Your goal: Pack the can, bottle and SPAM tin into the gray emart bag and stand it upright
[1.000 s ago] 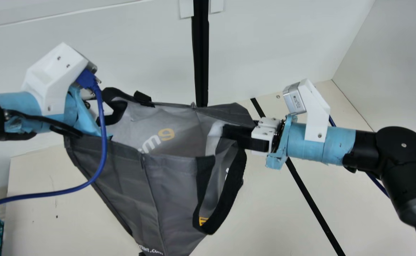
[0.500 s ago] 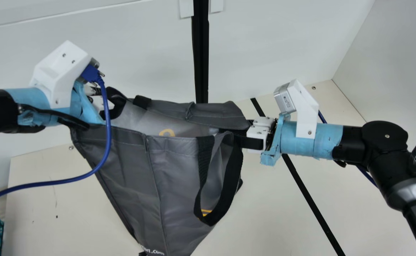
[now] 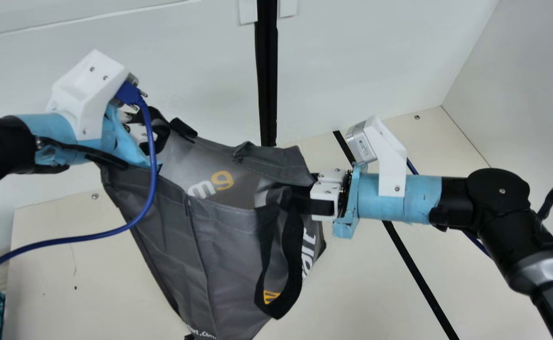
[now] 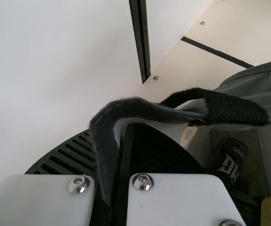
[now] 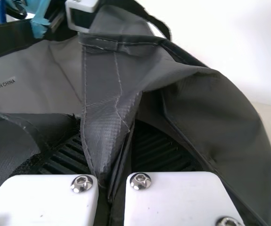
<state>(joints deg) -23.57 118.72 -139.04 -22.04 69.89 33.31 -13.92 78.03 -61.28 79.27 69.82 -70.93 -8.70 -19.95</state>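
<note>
Fingers clamp the gray emart bag (image 3: pixel 229 236) between the arms, both grippers on the rim (image 5: pixel 108 136); as the right moves inward, the mouth reopens over a dark container (image 4: pixel 228 162), standing upright apparently unfinished.

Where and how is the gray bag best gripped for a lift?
Probably by the hanging handle of the bag, coming from the near side and closing across its strap: the loop droops with a gap through it, and the strap is narrow and flat. The right gripper pinches folded fabric at the rim instead, which would likely pull the mouth out of shape.
</note>
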